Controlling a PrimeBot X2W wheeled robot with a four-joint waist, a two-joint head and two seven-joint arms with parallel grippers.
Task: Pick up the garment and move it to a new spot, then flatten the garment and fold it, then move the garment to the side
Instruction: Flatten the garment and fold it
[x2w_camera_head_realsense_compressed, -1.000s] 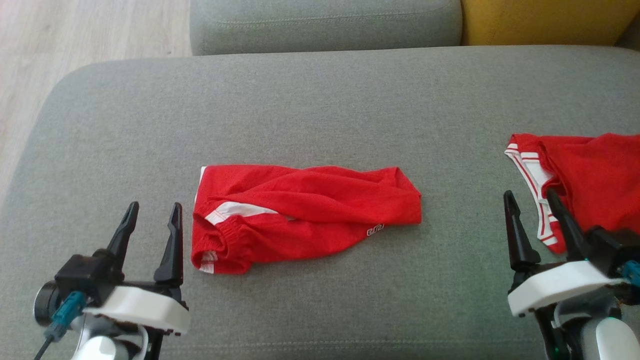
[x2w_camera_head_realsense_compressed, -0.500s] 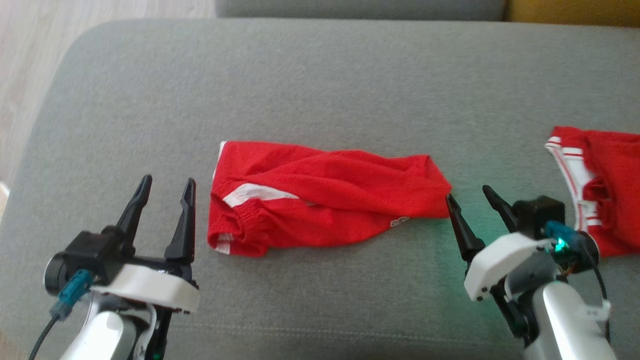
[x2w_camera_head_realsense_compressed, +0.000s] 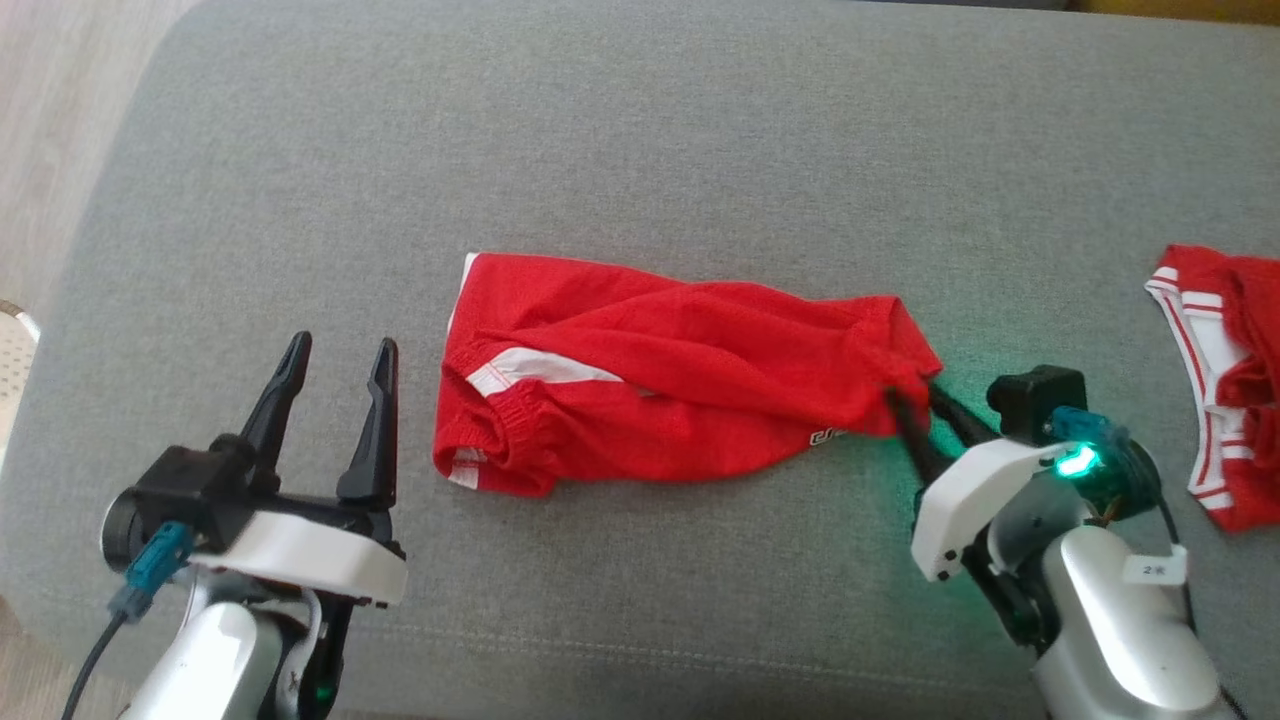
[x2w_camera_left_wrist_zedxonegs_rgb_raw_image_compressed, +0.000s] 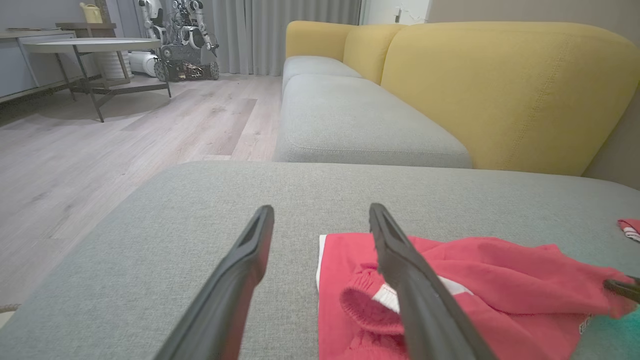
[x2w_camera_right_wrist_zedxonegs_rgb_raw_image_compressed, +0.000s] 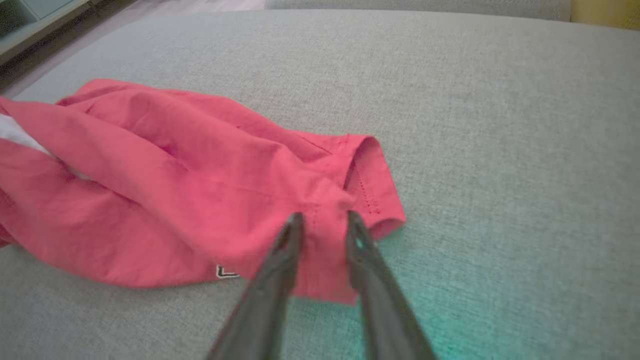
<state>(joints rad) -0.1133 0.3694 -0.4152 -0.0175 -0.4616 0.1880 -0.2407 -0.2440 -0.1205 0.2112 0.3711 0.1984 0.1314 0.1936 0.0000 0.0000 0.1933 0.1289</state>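
Observation:
The garment (x2w_camera_head_realsense_compressed: 680, 380) is a pair of red shorts with white trim, lying crumpled on the grey sofa cushion (x2w_camera_head_realsense_compressed: 640, 150), waistband to the left. My right gripper (x2w_camera_head_realsense_compressed: 914, 394) is at its right hem, and the cloth bunches there. In the right wrist view, my right gripper (x2w_camera_right_wrist_zedxonegs_rgb_raw_image_compressed: 324, 216) has a fold of the garment (x2w_camera_right_wrist_zedxonegs_rgb_raw_image_compressed: 175, 185) between its closing fingers, not yet pinched. My left gripper (x2w_camera_head_realsense_compressed: 341, 343) stands open just left of the waistband, apart from it. In the left wrist view, my left gripper (x2w_camera_left_wrist_zedxonegs_rgb_raw_image_compressed: 321, 209) holds nothing and the garment (x2w_camera_left_wrist_zedxonegs_rgb_raw_image_compressed: 500, 290) lies past its right finger.
A second red and white garment (x2w_camera_head_realsense_compressed: 1225, 380) lies at the cushion's right edge. Wooden floor (x2w_camera_head_realsense_compressed: 50, 120) runs along the left. In the left wrist view a yellow backrest (x2w_camera_left_wrist_zedxonegs_rgb_raw_image_compressed: 500, 90) rises behind the seat, and a round table (x2w_camera_left_wrist_zedxonegs_rgb_raw_image_compressed: 90, 45) stands far off.
The camera has tilted down. My right gripper has swung left from beside the second garment to the shorts' right hem and is closing on it. The left gripper stays open in place.

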